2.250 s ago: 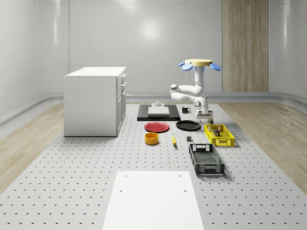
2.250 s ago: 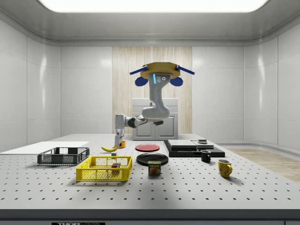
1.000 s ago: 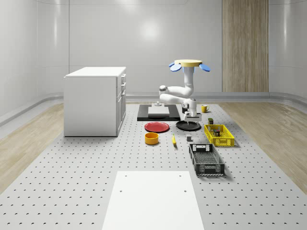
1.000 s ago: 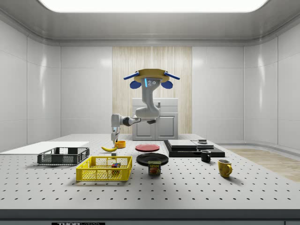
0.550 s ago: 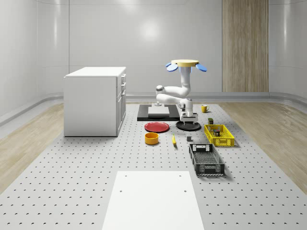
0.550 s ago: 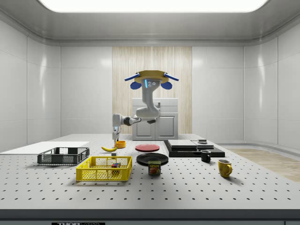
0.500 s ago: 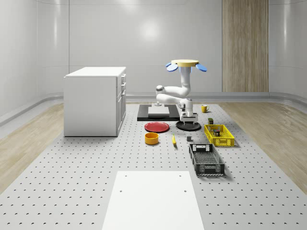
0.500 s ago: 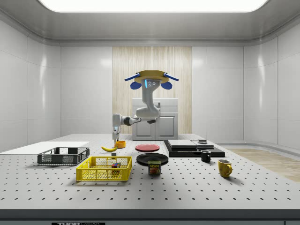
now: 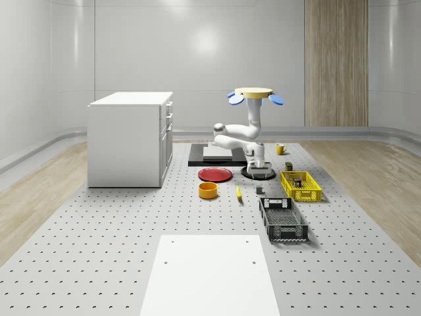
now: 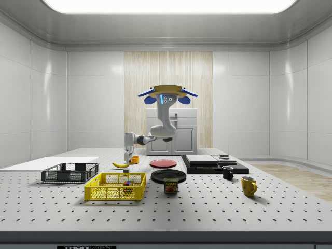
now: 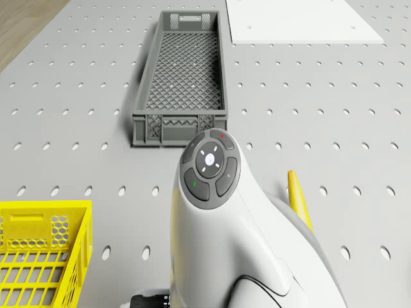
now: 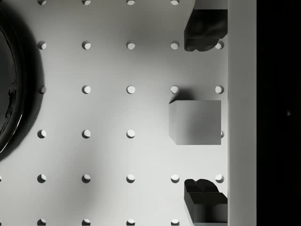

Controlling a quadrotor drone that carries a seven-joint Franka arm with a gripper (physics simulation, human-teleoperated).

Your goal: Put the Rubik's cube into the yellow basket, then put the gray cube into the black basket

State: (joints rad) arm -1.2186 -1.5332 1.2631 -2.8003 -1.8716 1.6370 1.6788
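The tabletop [image 9: 99, 250] is a wide perforated board carrying a white cabinet [image 9: 130, 138] toward the whole-scene view's left and a white sheet [image 9: 209, 276] at the near edge. The drone [image 9: 255, 95] hovers above the middle of the tabletop, over the black plate [image 9: 258, 172] and beside the dark slab [image 9: 217, 157], with its arm bent down toward the board.

In the whole-scene view the black basket [image 9: 282, 218] lies nearest the camera on the right, and the yellow basket [image 9: 300, 185] sits just beyond it. The Rubik's cube [image 10: 127, 182] lies inside the yellow basket, seen through the mesh in the side view. A red plate [image 9: 215, 174], an orange bowl [image 9: 208, 190] and a banana [image 9: 238, 192] lie left of the baskets. In the side view a can [image 10: 170, 185], a black mug [image 10: 227, 173] and a yellow mug [image 10: 249, 185] stand on the near side.

The gripper [image 12: 204, 113] hangs low over the tabletop, fingers spread wide and holding nothing. The gray cube [image 12: 195, 122] rests on the board between the two fingers [image 12: 203, 29], apart from both. In the whole-scene view it seems to lie between the black plate and the black basket, though there it is too small to be sure.
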